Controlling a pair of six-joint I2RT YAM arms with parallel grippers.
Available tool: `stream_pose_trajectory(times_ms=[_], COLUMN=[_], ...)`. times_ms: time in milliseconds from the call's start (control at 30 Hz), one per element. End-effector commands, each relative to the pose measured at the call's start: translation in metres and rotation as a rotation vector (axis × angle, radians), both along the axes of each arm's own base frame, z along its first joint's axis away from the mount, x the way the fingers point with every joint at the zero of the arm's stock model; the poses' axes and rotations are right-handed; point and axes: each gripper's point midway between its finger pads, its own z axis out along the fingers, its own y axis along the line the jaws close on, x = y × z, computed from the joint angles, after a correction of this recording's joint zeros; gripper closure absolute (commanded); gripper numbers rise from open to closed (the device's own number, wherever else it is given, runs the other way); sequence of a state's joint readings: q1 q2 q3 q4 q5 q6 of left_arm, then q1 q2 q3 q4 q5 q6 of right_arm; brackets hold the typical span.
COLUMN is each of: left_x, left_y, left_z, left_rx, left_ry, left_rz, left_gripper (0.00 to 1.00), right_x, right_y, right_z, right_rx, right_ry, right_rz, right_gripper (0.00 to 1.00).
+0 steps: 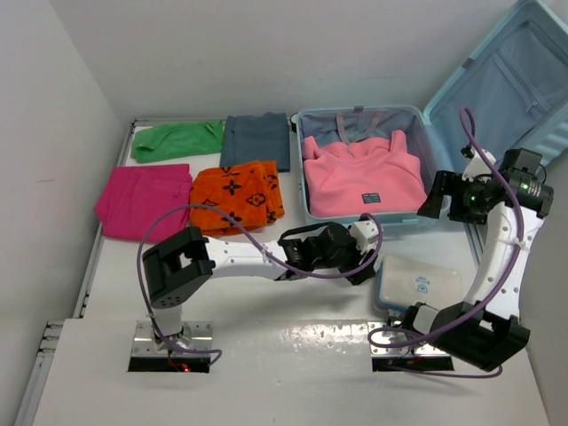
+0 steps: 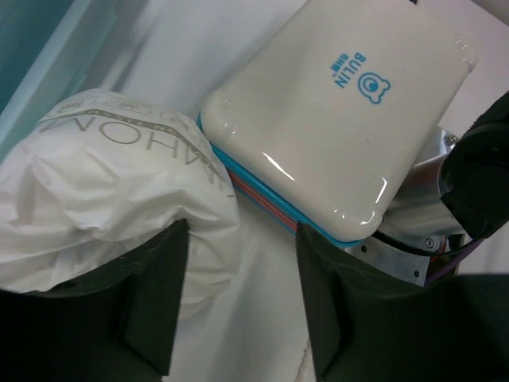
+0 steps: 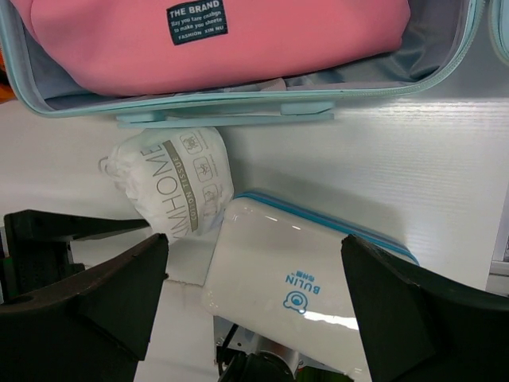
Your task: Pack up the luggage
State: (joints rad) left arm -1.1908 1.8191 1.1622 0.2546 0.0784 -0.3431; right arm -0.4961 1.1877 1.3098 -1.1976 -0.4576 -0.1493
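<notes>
The luggage [image 1: 506, 80] lies open at the far right of the table [image 1: 293, 355], lid tipped back, a pink sweatshirt [image 1: 359, 177] filling its base. The left gripper [image 2: 238, 255] sits low just in front of the case's near wall, fingers apart, a white tissue pack [image 3: 179, 179] bulging against its left finger; whether it actually presses the pack is hard to tell. A white zip pouch [image 2: 342, 103] lies just beside the pack. The right gripper [image 3: 250, 251] hangs above that pouch, near the case's front right corner, jaws spread wide and holding nothing
</notes>
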Motion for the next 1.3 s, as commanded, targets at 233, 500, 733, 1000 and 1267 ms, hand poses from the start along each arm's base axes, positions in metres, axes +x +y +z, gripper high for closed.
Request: stream_pose_trajectory(times_ms=[233, 500, 733, 1000, 1267], left_x=[0.024, 0.040, 0.046, 0.054, 0.004], left_y=[0.037, 0.068, 0.055, 0.055, 0.079], left_z=[-0.065, -0.082, -0.100, -0.068, 0.076], left_rx=[0.220, 0.391, 0.405, 0.382, 0.194], left_ry=[0.077, -0.026, 0.007, -0.047, -0.255], left_rz=[0.188, 0.308, 0.308, 0.289, -0.008], left_gripper=[0.51, 0.08, 0.52, 1.00, 1.00], right_x=[0.010, 0.017, 0.016, 0.015, 0.010], right_y=[-0.003, -0.002, -0.002, -0.002, 0.009], right_z=[0.010, 0.014, 0.013, 0.017, 0.026], right_rx=[0.008, 0.037, 0.033, 0.018, 0.048], right_ry=[-0.058, -0.058, -0.057, -0.072, -0.099], right_rz=[-0.022, -0.031, -0.029, -0.019, 0.010], right_gripper=[0.12, 0.12, 0.13, 0.14, 0.14])
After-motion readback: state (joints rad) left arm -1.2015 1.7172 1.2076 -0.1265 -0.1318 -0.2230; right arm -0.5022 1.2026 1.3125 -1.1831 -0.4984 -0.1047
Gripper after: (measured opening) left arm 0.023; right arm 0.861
